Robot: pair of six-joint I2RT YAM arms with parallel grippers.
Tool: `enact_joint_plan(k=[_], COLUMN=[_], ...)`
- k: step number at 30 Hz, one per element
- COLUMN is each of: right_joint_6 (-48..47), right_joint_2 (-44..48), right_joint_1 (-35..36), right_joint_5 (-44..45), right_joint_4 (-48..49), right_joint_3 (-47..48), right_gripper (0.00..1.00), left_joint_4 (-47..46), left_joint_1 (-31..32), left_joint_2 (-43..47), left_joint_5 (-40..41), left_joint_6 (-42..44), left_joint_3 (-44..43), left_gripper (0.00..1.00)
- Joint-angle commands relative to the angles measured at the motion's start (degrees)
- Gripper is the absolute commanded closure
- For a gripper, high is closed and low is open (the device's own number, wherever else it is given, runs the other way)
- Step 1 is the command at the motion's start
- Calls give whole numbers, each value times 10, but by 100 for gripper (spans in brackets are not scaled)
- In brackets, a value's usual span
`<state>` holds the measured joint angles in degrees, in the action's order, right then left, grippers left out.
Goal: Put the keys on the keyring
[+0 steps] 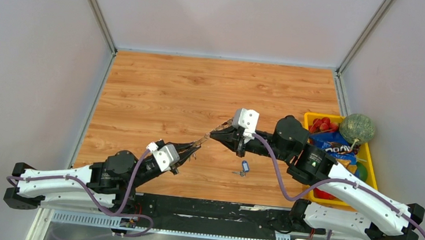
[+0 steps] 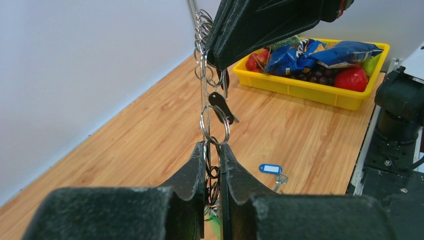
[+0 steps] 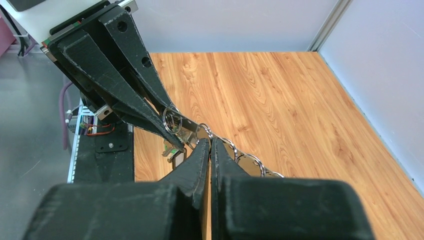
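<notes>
**Colour key.** My left gripper (image 2: 212, 150) and my right gripper (image 3: 210, 145) have matt black fingers. My arms (image 1: 57, 179) are white with black joints, each trailing a purple cable (image 1: 278, 173). The keyring (image 2: 202, 120) is bright silver, and the dark-headed key (image 2: 222, 107) on it is black. The blue-tagged key (image 2: 270, 168), near and right of centre, carries a white label. The table (image 1: 201, 90) shows orange-brown wood grain. The tray (image 1: 371, 166), at the right, is yellow. It holds a blue bag (image 1: 332, 145), red fruit (image 1: 323, 124) and a mottled green melon (image 1: 357, 128). The walls (image 1: 30, 52) are pale grey.

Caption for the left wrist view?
Left gripper and right gripper both pinch the keyring, a dark-headed key dangling; blue-tagged key lies on the table.
</notes>
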<state>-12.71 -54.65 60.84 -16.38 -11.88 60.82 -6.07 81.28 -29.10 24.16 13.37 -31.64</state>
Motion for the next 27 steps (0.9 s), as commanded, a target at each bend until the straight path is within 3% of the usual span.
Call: enact_joint_plan(k=[1, 4, 16, 20, 27], right_joint_6=[11, 20, 57, 57, 58], right_joint_2=[-5, 0, 27, 29, 44], right_joint_1=[5, 5, 9, 9, 10], right_joint_5=[-26, -28, -4, 4, 11], right_joint_4=[26, 45, 131, 134, 139], right_joint_3=[4, -6, -54, -63, -72], right_gripper=[100, 100, 100, 100, 100], left_joint_4=[-65, -71, -123, -140, -134], left_joint_1=[2, 2, 2, 2, 2], left_joint_2=[-6, -18, -52, -52, -54], left_joint_5=[-14, 0, 5, 8, -8], left_joint_6=[-5, -5, -2, -2, -1], left_joint_3=[-17, -19, -26, -26, -33], left_gripper=[98, 88, 71, 60, 51])
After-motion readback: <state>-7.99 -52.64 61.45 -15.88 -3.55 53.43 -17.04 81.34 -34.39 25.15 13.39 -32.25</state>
